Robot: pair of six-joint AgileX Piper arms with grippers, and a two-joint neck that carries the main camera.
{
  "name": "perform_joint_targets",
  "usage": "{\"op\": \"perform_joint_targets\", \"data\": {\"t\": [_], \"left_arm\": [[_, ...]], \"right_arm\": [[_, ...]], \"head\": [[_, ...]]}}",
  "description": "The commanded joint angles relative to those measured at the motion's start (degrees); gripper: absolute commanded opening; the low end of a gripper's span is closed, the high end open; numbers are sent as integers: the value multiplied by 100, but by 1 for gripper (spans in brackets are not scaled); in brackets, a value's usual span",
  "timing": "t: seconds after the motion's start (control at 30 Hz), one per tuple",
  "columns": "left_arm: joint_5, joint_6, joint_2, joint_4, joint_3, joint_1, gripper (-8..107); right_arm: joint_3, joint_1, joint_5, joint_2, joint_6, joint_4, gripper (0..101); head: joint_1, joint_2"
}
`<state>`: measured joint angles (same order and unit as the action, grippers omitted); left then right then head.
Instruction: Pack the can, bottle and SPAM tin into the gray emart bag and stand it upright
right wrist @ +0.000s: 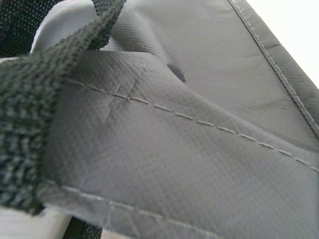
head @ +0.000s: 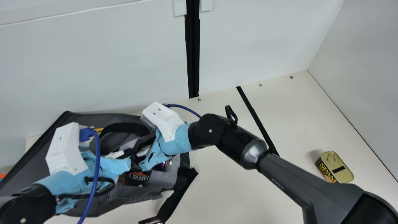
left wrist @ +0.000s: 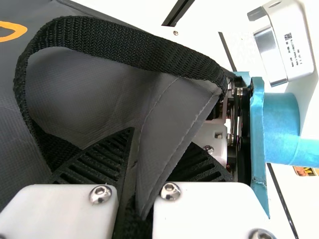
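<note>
The gray bag [head: 40, 146] lies at the left with its mouth toward the middle. Inside the mouth are a purple can [head: 168, 165] and a dark bottle [head: 136, 177], partly covered. At the mouth, my left gripper [head: 128, 153] is close beside my right gripper [head: 140, 149]. In the left wrist view, my left gripper [left wrist: 149, 172] is shut on a fold of the bag [left wrist: 172, 124], below a strap loop. Gray fabric [right wrist: 164, 144] and strap hide most of my right gripper [right wrist: 82, 228] in its wrist view. The SPAM tin [head: 345, 174] stands apart at the far right.
A black strap [head: 177, 197] hangs from the bag toward the front edge, near a small shiny object [head: 151, 221]. My right arm crosses above the table [head: 298, 124] between bag and tin. White walls rise behind and at the right.
</note>
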<state>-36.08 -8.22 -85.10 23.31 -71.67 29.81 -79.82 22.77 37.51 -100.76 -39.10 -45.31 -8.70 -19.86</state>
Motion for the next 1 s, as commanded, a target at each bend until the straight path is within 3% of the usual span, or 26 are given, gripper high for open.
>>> {"op": "perform_joint_targets", "data": {"t": [0.0,0.47,0.97], "left_arm": [[0,0,0,0,0,0,-8],[0,0,0,-34,0,0,-8],[-7,0,0,-97,0,0,-8]], "right_arm": [[-7,5,5,13,22,21,47],[-25,70,2,91,140,142,94],[179,-45,63,397,100,211,95]], "head": [[-130,-14],[-130,-14],[-130,-14]]}}
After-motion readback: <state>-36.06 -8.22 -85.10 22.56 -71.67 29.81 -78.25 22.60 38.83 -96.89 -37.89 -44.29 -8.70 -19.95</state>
